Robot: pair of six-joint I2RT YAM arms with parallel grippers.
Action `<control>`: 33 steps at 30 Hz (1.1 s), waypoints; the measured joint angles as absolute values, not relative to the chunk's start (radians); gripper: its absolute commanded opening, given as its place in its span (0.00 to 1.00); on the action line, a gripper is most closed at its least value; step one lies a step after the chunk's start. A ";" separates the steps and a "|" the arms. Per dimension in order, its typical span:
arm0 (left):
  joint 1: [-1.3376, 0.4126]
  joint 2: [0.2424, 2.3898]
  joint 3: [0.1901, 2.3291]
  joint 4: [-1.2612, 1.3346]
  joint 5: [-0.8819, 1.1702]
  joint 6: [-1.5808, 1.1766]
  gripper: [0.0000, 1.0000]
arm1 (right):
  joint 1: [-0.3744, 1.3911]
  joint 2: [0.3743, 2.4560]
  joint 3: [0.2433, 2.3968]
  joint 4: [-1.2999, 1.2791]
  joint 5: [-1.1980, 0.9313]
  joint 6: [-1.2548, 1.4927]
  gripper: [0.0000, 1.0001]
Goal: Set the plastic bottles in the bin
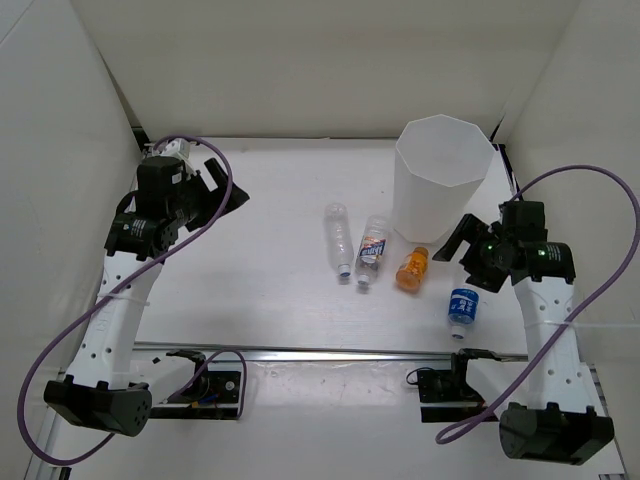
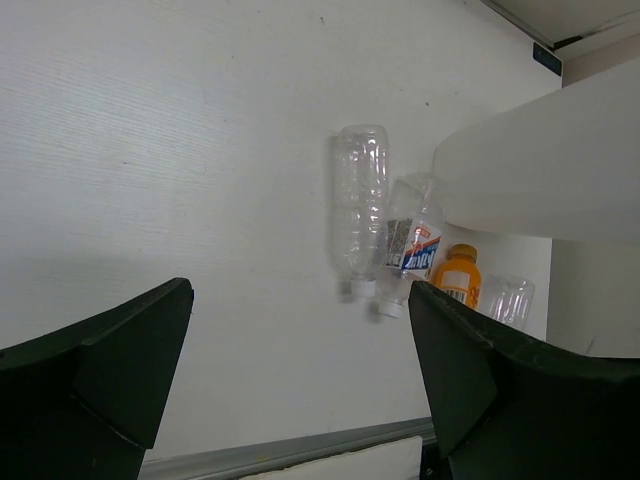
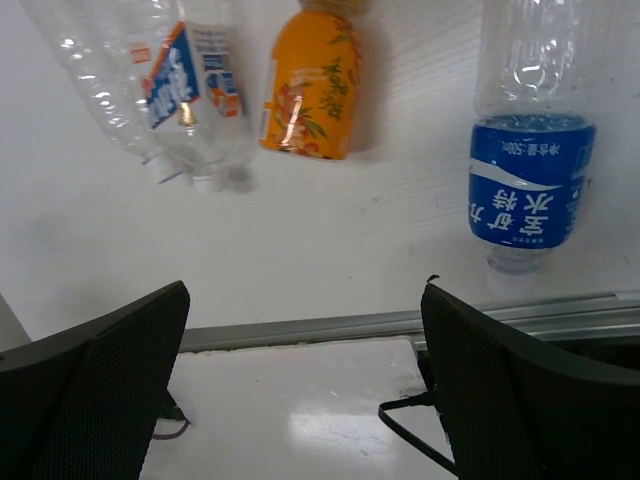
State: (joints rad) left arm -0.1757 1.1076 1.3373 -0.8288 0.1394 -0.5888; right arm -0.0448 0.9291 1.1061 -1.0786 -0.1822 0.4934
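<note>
Four plastic bottles (image 1: 372, 250) lie on the bench (image 1: 270, 290) near the bin (image 1: 443, 185); left fingers (image 2: 100, 360) and right fingers (image 3: 100, 370) spread wide, empty, likely staged for pickup.

Four bottles (image 1: 371, 252) are lying in a slanting row on the table (image 1: 270, 290), right end nearest us — the bin (image 1: 445, 185) is standing just behind the row's right half.
</note>
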 measured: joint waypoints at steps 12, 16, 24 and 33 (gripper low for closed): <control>-0.187 1.095 1.266 -0.822 0.084 -0.579 1.00 | -0.103 1.160 0.990 -1.055 -0.050 0.546 1.00; -0.194 1.082 1.249 -0.823 0.062 -0.567 1.00 | -0.104 1.209 0.958 -1.018 0.008 0.546 1.00; -0.195 1.063 1.229 -0.823 0.041 -0.553 1.00 | -0.104 1.261 0.933 -0.973 0.141 0.530 1.00; -0.196 1.063 1.211 -0.833 0.034 -0.549 1.00 | -0.117 1.414 0.933 -0.897 0.215 0.513 0.92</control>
State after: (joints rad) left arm -0.1955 1.0634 1.2106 -0.8326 0.0341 -0.5488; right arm -0.1165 1.4136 0.9329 -0.8967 0.2153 0.5125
